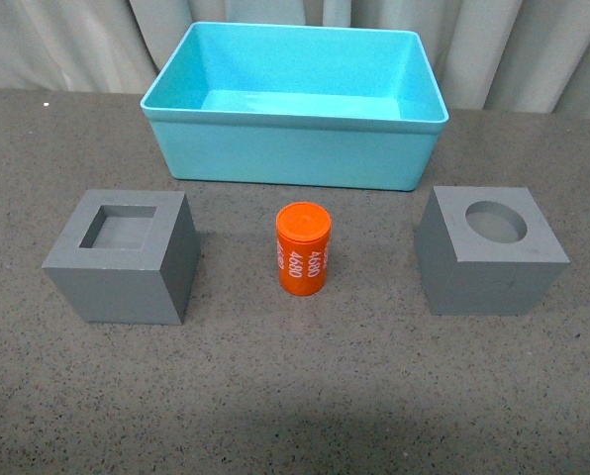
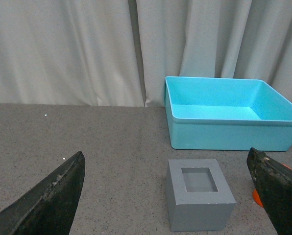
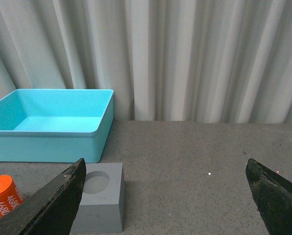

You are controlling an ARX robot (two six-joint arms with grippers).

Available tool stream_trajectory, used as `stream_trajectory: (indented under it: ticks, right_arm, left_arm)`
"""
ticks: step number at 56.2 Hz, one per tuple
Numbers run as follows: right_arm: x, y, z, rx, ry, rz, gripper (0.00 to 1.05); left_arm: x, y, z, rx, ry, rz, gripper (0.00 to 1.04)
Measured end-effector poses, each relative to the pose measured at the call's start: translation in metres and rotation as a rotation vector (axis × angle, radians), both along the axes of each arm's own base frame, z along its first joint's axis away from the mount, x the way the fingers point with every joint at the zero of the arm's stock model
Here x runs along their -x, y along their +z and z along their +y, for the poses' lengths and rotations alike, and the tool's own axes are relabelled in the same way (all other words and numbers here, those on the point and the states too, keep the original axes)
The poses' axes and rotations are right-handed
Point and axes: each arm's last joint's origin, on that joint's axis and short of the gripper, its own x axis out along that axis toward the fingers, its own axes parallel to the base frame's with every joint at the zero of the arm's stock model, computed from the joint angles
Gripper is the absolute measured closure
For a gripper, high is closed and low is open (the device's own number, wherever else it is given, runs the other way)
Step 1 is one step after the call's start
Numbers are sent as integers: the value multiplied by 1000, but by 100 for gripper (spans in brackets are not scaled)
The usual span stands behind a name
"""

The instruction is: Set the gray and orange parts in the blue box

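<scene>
Both my hands are empty. My left hand (image 2: 165, 152) gapes wide short of the gray cube with the square recess (image 1: 127, 267); my right hand (image 3: 165, 161) is equally wide, near the gray cube with the round recess (image 1: 493, 267). The three parts stand in a row across the middle of the front view, well apart on the table (image 1: 295, 406), which I judge leaves finger room around each. The orange cylinder (image 1: 303, 252), at centre, stands upright with its long axis vertical. The blue box (image 1: 285, 153), at upper centre, sits open side up, its length running across the frame.
</scene>
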Motion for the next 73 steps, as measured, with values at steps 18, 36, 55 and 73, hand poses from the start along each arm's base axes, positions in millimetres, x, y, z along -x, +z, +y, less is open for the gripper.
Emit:
stream_trajectory:
  ticks: [18, 36, 55, 73]
  right_arm:
    - [0, 0, 0, 0, 0, 0, 10]
    - [0, 0, 0, 1, -1, 0, 10]
    - [-45, -9, 10, 258, -49, 229, 10]
    - [-120, -47, 21, 219, 39, 595, 10]
  left_arm:
    - [0, 0, 0, 0, 0, 0, 7]
    - [0, 0, 0, 0, 0, 0, 7]
    - [0, 0, 0, 0, 0, 0, 7]
    - [0, 0, 0, 0, 0, 0, 7]
